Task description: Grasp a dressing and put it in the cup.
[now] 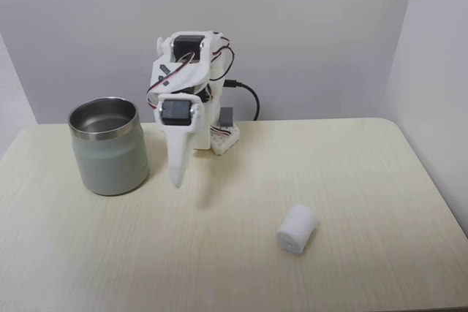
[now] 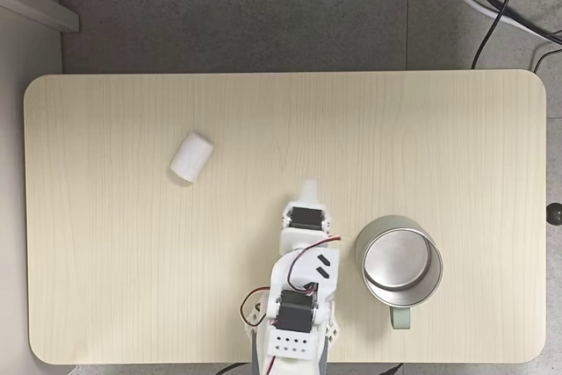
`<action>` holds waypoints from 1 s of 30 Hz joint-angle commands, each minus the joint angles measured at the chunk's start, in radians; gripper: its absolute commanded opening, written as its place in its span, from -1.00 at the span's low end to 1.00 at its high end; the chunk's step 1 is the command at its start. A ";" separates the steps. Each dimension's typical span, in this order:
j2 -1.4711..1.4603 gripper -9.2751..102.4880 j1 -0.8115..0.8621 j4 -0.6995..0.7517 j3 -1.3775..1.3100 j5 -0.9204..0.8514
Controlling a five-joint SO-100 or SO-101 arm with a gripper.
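One dressing (image 1: 297,229) well apart from gripper (image 1: 176,177)

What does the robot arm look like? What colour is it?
The arm is white plastic, with boxy black motors set into its joints. Thin red, black and white wires loop between the parts, and a thicker black cable plugs in at the back. Its gripper is a long white pointed shape, like a beak, with a black motor just above it.

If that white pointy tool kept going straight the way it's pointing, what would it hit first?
Probably bare table. The tool points down, shut and empty, between the cup and the dressing, touching neither; its exact height is unclear.
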 commanded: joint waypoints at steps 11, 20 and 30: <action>0.002 -0.84 -0.011 -0.003 0.025 -0.028; 0.002 -0.83 -0.046 0.112 0.282 -0.112; 0.327 -0.79 -0.143 0.322 0.773 -0.236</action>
